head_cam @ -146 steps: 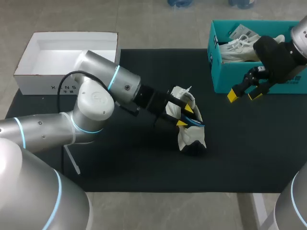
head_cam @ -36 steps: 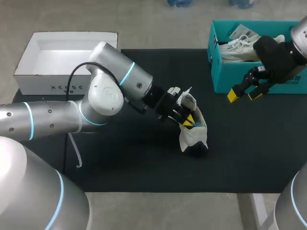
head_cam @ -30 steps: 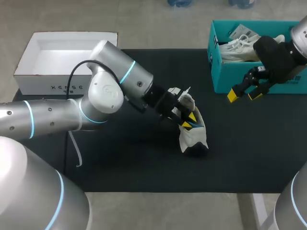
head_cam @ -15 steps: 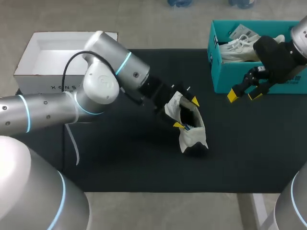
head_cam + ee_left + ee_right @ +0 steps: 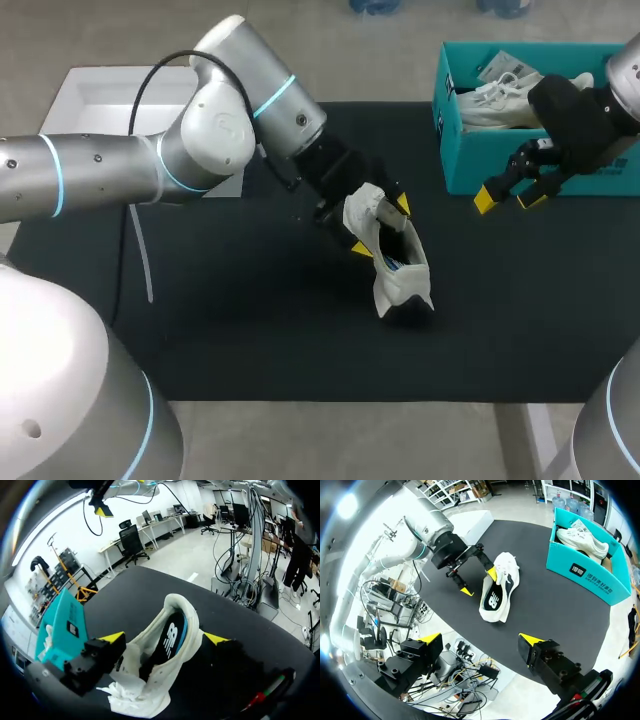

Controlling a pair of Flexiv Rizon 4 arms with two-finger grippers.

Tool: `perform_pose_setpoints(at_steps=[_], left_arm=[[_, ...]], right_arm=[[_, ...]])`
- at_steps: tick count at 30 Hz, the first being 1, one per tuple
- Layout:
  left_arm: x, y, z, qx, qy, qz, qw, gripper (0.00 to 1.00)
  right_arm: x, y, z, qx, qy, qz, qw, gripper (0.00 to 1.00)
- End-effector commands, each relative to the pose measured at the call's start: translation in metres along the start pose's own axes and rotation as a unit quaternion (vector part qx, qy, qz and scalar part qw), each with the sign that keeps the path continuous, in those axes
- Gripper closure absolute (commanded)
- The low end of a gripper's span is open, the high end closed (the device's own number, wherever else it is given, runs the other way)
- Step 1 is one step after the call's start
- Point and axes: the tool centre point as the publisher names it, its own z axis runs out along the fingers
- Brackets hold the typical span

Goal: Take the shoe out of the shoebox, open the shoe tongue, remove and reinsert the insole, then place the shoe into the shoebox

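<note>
Dark mat (image 5: 250, 330) holds the shoe (image 5: 398, 282) well off its edges; left jaws gape astride it, right jaws gape empty.

**Black mat** (image 5: 250, 330): a dark, matte sheet lying flat across the work area. It is the reference for every position below. In the right wrist view the mat (image 5: 565, 605) shows the same plain, unmarked surface out to its near edge.

**White box** (image 5: 95, 100): rectangular and open-topped, white inside and out. It stands at the mat's far left corner and is partly hidden in the head view.

**Second sneaker** (image 5: 497, 103): white and laced. It lies lengthwise inside the teal shoebox (image 5: 460, 170), which stands at the mat's far right corner.

**White paper** (image 5: 500, 66): it lies just beyond the second sneaker, on the side away from the mat's centre.
</note>
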Motion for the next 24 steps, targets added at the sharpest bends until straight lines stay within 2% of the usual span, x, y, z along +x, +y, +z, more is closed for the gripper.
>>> perform_pose_setpoints(at_steps=[1,12,14,16,17,18,24], left_arm=[[0.003,-0.006,-0.005,-0.007,-0.004,-0.001,1.0,0.0],[0.003,-0.006,-0.005,-0.007,-0.004,-0.001,1.0,0.0],[0.002,-0.011,-0.004,-0.044,0.012,0.02,0.999,0.0],[-0.001,-0.013,-0.002,-0.096,0.024,0.039,0.994,0.0],[-0.002,-0.014,-0.001,-0.099,0.036,0.046,0.993,0.0],[-0.003,-0.014,-0.001,-0.122,0.046,0.054,0.99,0.0],[-0.008,-0.013,-0.001,-0.138,0.073,0.073,0.985,0.0]], right_arm=[[0.0,0.001,0.002,0.001,0.0,0.0,1.0,0.0],[0.0,0.001,0.002,0.001,0.0,0.0,1.0,0.0],[0.0,0.001,0.002,0.001,0.0,0.0,1.0,0.0],[0.0,0.001,0.002,0.001,0.0,0.0,1.0,0.0],[0.0,0.001,0.002,0.001,0.0,0.0,1.0,0.0],[0.0,0.001,0.002,0.001,0.0,0.0,1.0,0.0],[0.0,0.001,0.002,0.001,0.0,0.0,1.0,0.0]])
